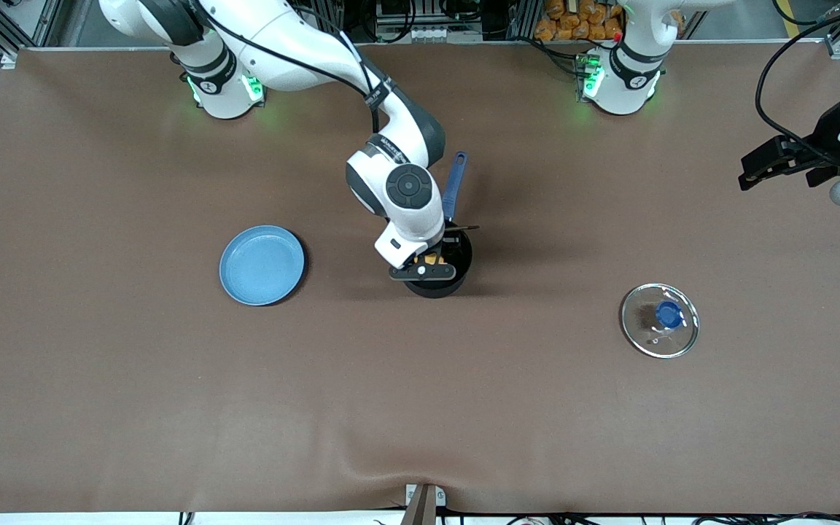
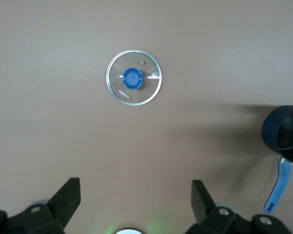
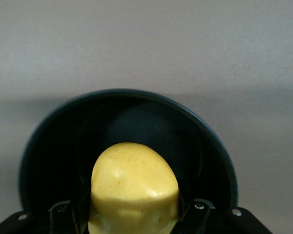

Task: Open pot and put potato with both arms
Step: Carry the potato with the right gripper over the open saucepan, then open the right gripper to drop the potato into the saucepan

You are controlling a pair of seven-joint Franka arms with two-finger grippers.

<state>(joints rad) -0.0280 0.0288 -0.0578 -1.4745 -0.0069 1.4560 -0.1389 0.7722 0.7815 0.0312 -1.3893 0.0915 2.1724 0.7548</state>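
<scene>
The black pot (image 1: pixel 436 289) stands uncovered mid-table, its blue handle (image 1: pixel 455 186) pointing toward the robot bases. My right gripper (image 1: pixel 424 267) is over the pot's mouth and is shut on the yellow potato (image 1: pixel 431 259). In the right wrist view the potato (image 3: pixel 134 183) sits between the fingers, just above the pot's dark inside (image 3: pixel 136 122). The glass lid (image 1: pixel 660 321) with its blue knob lies flat on the table toward the left arm's end. My left gripper (image 1: pixel 749 175) hangs open and empty, high over that end. The left wrist view shows the lid (image 2: pixel 134 78) and the pot (image 2: pixel 278 131).
A light-blue plate (image 1: pixel 262 264) lies beside the pot toward the right arm's end. A heap of orange-brown lumpy items (image 1: pixel 580 18) sits off the table by the left arm's base. The brown table (image 1: pixel 420 408) is bare nearer the front camera.
</scene>
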